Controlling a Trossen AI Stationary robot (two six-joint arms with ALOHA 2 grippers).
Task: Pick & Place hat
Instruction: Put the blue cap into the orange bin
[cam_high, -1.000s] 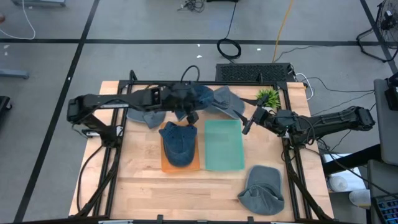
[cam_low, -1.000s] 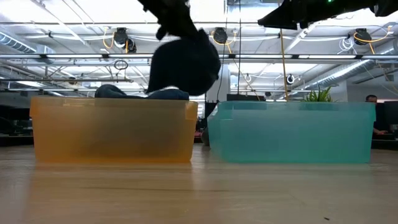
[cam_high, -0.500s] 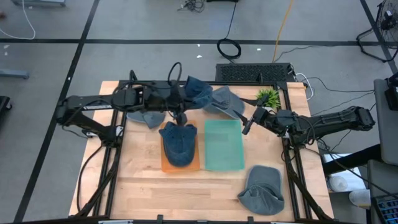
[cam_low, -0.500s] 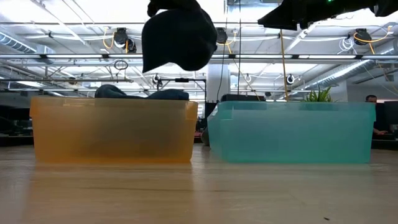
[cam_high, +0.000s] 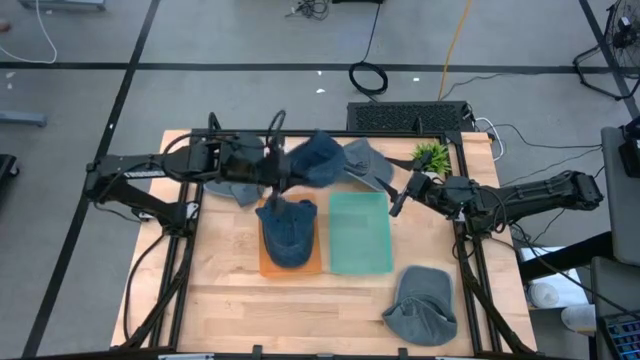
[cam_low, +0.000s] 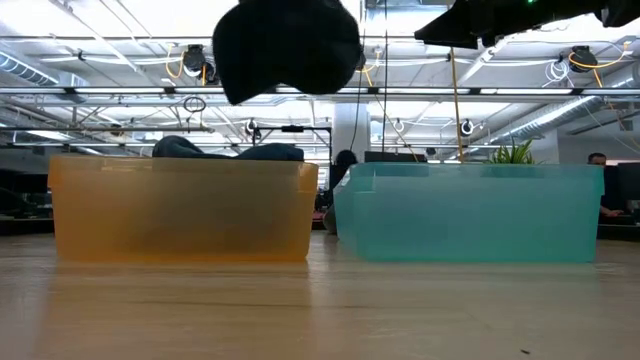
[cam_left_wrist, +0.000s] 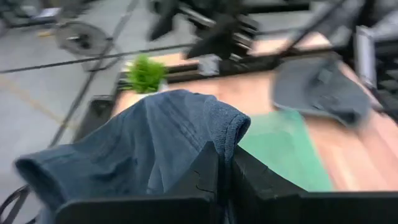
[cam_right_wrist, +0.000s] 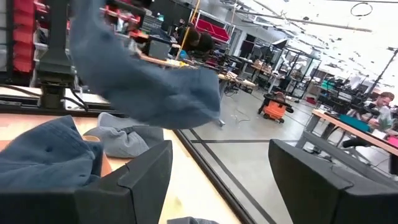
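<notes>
The wooden table (cam_high: 225, 300) is carrying an orange bin (cam_high: 268, 265) and a teal bin (cam_high: 360, 235) side by side, grey hats (cam_high: 422, 305) lying around them, and a small plant (cam_high: 432, 155).

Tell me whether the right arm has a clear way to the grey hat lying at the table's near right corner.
Probably yes. The right gripper hangs open and empty beside the teal bin, and the grey hat lies alone on bare table on that arm's side, nothing covering it.

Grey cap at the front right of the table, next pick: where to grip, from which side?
Grip the grey cap at its brim, the flatter flap toward the front-left edge, coming straight down from above. It lies flat and alone on the table; the soft crown would likely collapse.
</notes>
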